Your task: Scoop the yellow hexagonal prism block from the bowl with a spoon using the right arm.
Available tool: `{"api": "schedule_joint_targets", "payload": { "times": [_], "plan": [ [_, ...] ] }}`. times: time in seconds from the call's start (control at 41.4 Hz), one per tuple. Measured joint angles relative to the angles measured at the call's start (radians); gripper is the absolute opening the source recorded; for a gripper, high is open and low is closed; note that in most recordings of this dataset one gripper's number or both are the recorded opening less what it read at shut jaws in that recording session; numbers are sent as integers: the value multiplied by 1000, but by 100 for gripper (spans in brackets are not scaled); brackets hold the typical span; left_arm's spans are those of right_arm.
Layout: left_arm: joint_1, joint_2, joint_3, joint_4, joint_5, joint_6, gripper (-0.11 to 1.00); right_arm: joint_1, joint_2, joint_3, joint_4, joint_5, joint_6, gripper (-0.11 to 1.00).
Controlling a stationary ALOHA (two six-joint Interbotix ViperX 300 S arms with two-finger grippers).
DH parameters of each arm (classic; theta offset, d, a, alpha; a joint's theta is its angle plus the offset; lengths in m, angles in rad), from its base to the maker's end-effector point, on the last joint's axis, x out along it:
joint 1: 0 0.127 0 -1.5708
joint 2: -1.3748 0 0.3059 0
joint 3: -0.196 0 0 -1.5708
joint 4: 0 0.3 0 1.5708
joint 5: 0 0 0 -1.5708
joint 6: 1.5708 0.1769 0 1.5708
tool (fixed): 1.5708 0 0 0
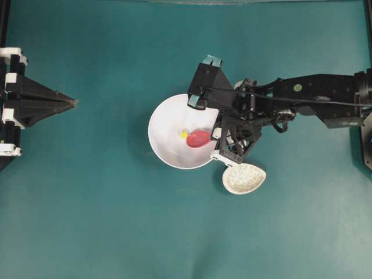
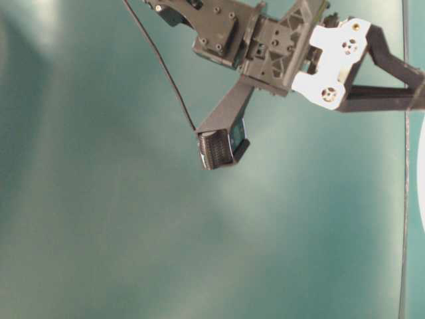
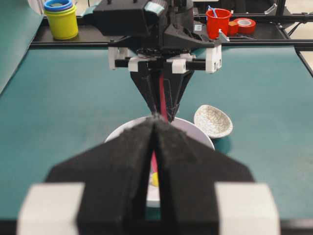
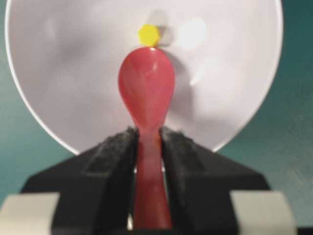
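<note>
The white bowl [image 1: 168,119] sits mid-table with the tiny yellow hexagonal prism block [image 1: 184,134] on its floor. My right gripper [image 1: 216,135] reaches over the bowl's right rim, shut on the handle of the pink-red spoon [image 1: 199,139]. In the right wrist view the spoon [image 4: 146,85] points into the bowl [image 4: 68,73], and the block [image 4: 148,35] lies right at the scoop's tip, outside the scoop. The right gripper [image 4: 148,134] pinches the handle on both sides. My left gripper [image 1: 74,102] rests shut at the far left, holding nothing.
A small speckled egg-shaped spoon rest [image 1: 244,178] lies just below and right of the bowl, close under the right wrist. In the left wrist view, a yellow cup stack [image 3: 61,19], a red cup [image 3: 217,22] and red tape [image 3: 244,24] stand beyond the table's far edge.
</note>
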Motion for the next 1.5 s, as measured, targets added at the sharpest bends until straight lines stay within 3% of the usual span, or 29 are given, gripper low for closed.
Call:
{"api": "schedule_joint_targets", "payload": {
  "times": [0.822, 1.499],
  "plan": [
    [0, -2, 0, 0, 0, 0, 1, 0, 40, -2, -2, -103, -3, 22],
    [-2, -5, 0, 0, 0, 0, 1, -15, 46, -2, -43, -204, -6, 23]
  ]
}}
